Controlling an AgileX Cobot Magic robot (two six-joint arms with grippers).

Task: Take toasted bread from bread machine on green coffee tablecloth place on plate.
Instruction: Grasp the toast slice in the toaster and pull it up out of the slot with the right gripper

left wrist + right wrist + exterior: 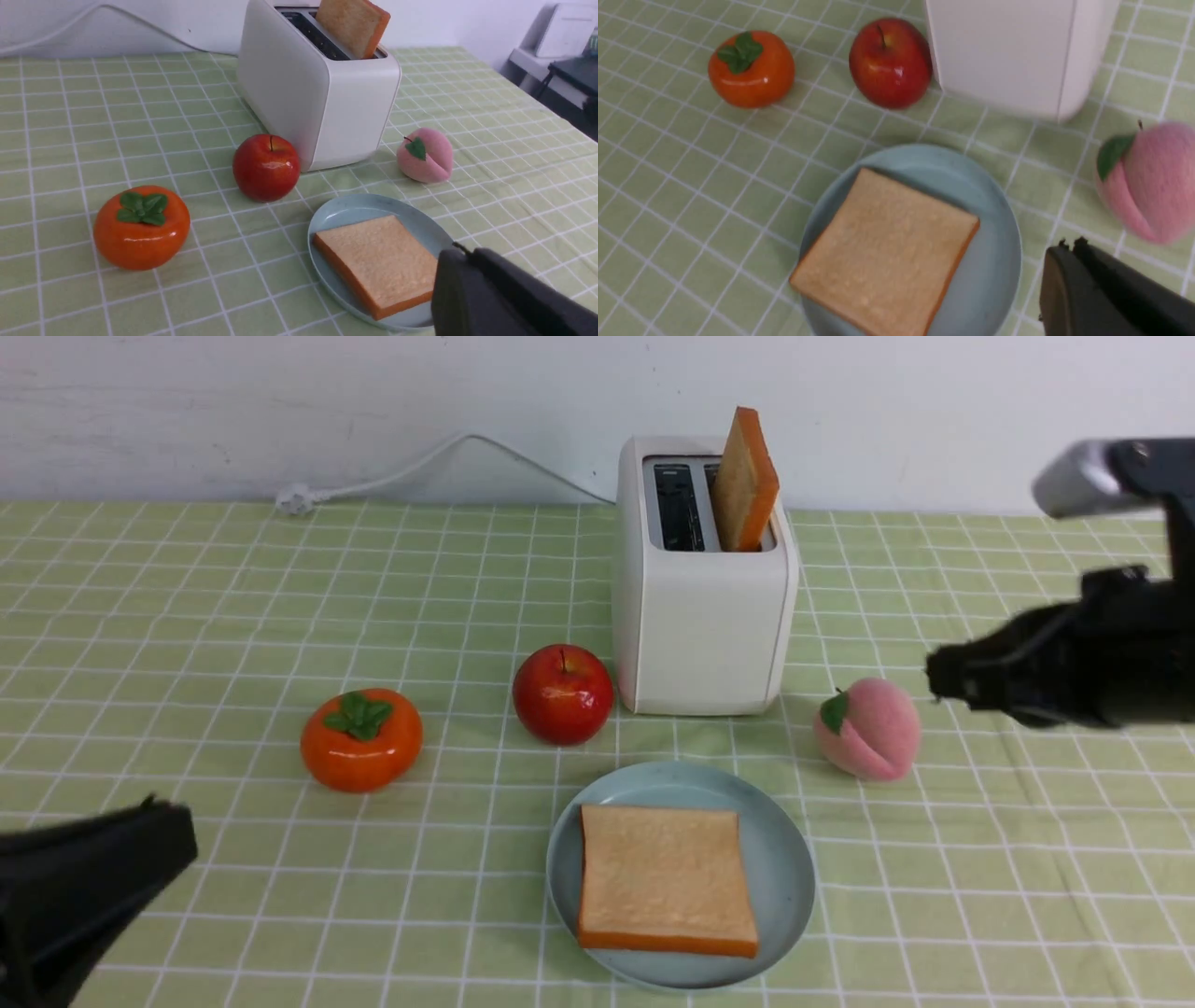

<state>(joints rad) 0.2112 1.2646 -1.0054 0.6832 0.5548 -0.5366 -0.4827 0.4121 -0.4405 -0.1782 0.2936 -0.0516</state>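
You have one slice of toasted bread (665, 877) lying flat on the plate (789, 877). The plate sits on the green coffee tablecloth (187, 616) at six o'clock from the bread machine (700, 635). The second slice (747, 476) stands tilted in the machine's right-hand slot with most of it sticking up, and the other slot looks empty. By my reading you're halfway, and the step in hand is fetching that second slice. Your right gripper (938, 677) hangs at about three o'clock from the machine, its jaws pressed together with nothing in them. Your left gripper (177, 826) is up at eight o'clock from the plate, likewise closed and empty. The right one is nearer, so you'd need to spread its jaws, bring it over the slot from above, and pinch the slice across its flat faces before lifting straight up. Mind the peach (868, 728) at two o'clock from the plate and the apple (562, 693) at eleven. The plate is mostly covered, so the second slice will probably have to overlap the first.
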